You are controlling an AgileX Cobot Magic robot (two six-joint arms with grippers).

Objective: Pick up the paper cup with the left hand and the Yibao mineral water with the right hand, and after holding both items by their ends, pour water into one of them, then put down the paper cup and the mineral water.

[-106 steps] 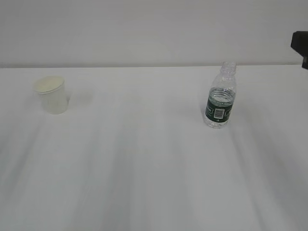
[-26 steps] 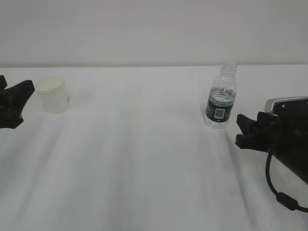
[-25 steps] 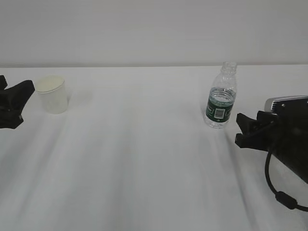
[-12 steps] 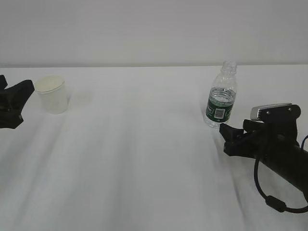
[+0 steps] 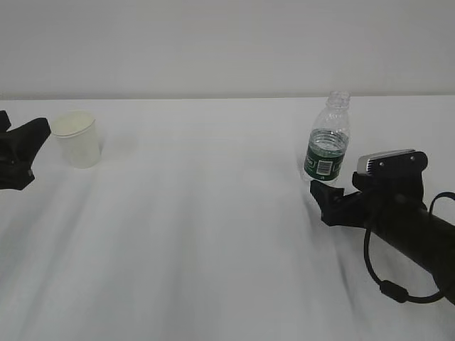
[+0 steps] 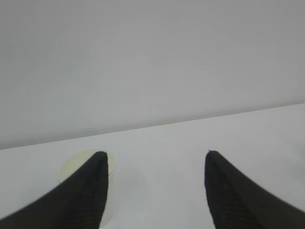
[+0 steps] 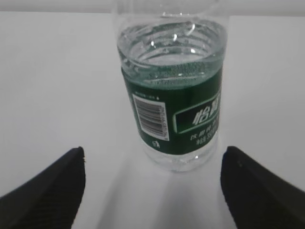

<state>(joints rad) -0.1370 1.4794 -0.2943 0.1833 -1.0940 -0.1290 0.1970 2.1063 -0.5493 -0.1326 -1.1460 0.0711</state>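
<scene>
— What moved?
— Right gripper [image 7: 152,164] has advanced, jaws wide, bottle [image 5: 327,142] ahead at 12 o'clock.
— Left?
— Left gripper [image 6: 155,164] level, open, cup [image 5: 77,138] at 11 o'clock; white table [image 5: 199,234], grey wall [image 5: 213,42].

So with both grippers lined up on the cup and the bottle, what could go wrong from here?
1. The bottle has no cap and holds water; a nudge from the open right gripper closing in at its base could tip it and spill.
2. The cup sits off toward one finger of the left gripper, not centred between them, so closing might push it aside or crush its light wall.
</scene>
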